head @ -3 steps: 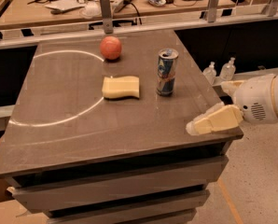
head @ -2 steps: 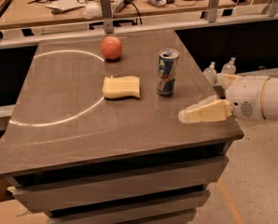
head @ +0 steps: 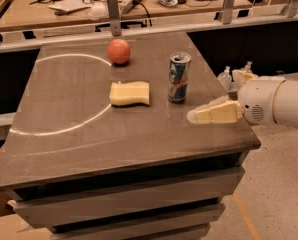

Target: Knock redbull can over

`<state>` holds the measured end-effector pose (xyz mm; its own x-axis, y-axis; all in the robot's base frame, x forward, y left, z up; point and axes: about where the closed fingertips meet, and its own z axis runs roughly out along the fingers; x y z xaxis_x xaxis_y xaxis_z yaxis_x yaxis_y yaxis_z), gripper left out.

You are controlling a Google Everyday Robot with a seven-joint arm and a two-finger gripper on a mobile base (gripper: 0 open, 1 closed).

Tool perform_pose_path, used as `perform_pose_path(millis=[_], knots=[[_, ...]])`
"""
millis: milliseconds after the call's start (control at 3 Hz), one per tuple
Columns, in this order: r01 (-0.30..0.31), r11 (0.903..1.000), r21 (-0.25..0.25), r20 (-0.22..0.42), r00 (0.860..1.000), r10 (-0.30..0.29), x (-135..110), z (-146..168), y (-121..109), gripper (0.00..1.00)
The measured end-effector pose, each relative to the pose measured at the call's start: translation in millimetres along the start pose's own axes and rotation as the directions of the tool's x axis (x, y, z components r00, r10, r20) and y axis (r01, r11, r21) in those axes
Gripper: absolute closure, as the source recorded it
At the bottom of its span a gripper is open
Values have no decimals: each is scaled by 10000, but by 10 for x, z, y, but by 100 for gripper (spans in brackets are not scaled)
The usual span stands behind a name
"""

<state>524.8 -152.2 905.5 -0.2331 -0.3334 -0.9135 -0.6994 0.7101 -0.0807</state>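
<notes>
Your hand (head: 213, 95) is hovering open and empty just right of the redbull can (head: 179, 78), which is standing upright on the tabletop (head: 79, 129). Sweeping too low, you are risking sliding it toward the sponge (head: 130, 93) instead of tipping it.

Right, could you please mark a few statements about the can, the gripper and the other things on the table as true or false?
1. The redbull can stands upright on the table. True.
2. The gripper is touching the can. False: it is over the table's right edge, apart from the can, lower right of it in the picture.
3. The yellow sponge lies flat, left of the can in the picture. True.
4. The red ball rests on top of the sponge. False: it sits on the table behind the sponge, apart from it.
</notes>
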Motion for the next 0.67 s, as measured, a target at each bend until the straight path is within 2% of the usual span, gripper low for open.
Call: perform_pose_path(millis=[667], knots=[[-13,9998,218,1120,9937,-11,-237,277,-19,0]])
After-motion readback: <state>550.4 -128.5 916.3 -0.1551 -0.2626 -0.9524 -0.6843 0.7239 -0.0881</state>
